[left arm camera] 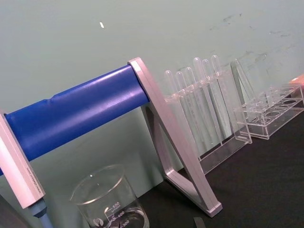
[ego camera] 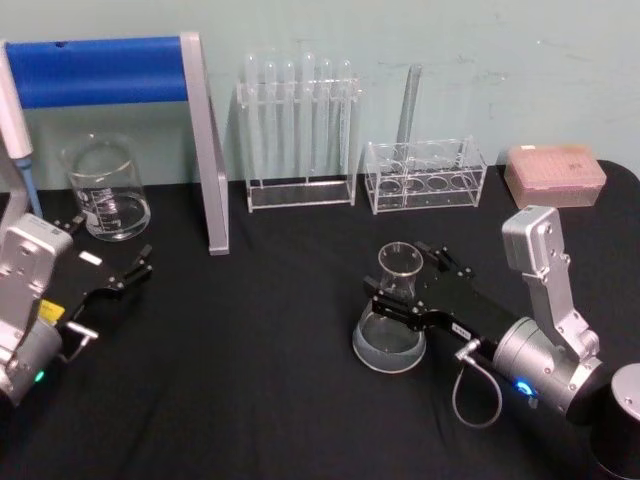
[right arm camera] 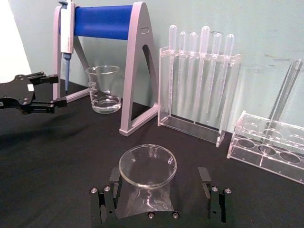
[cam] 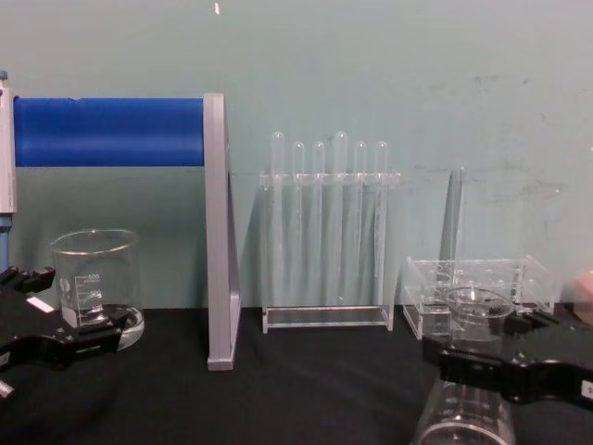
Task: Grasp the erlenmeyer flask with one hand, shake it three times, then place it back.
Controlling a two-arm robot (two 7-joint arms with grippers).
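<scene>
Erlenmeyer flask [ego camera: 388, 345] upright at 6 o'clock of the low tube rack [ego camera: 425, 178]: I judge it light, rigid, slick and breakable, best held at the neck, which my right gripper [right arm camera: 159, 178] straddles open, pinching nothing; left gripper [ego camera: 135, 270] idles spread at the flask's 9 o'clock.

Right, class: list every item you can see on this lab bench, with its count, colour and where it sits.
erlenmeyer flask: one, clear, standing on the cloth, front right
beaker: one, clear, back left
pipette stand: one, blue bar on grey frames, back left
pipette: one, white and blue, hanging on the stand
tall rack: one, clear, back centre, six test tubes
low rack: one, clear, right of the tall rack, one tube
box: one, pink, back right
cloth: one, black, covering the table
left gripper: black, open, near the beaker
right gripper: black, open around the flask neck
</scene>
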